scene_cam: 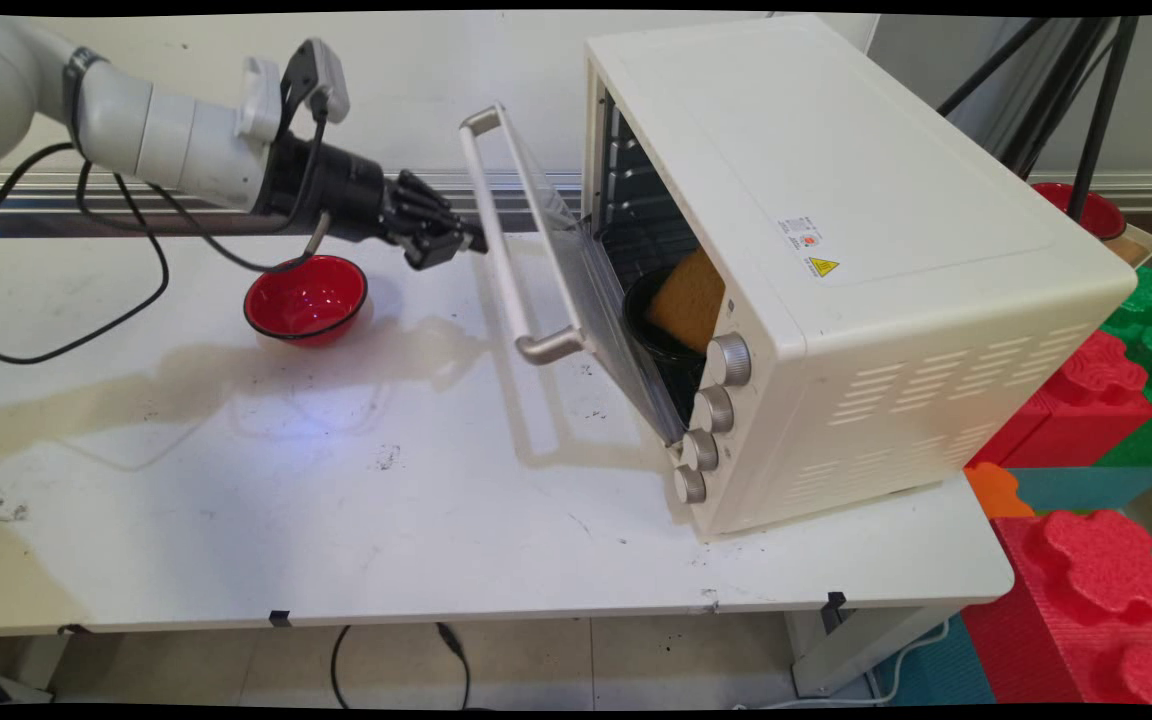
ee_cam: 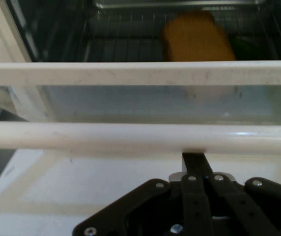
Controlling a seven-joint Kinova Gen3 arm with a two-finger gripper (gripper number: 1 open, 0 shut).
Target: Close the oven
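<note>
We see the gripper (scene_cam: pixel 471 240) with fingers together, tips against the oven (scene_cam: pixel 836 250) door's handle (scene_cam: pixel 506 250). The door stands half open; bread (scene_cam: pixel 688 298) sits inside. A red bowl (scene_cam: pixel 306 298) rests on the worktop (scene_cam: pixel 336 500).

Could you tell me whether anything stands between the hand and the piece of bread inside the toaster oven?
Yes. The oven's glass door hangs partly open, and it and its handle bar lie straight across the line from the hand to the bread, which sits in a dark bowl inside the oven.
</note>
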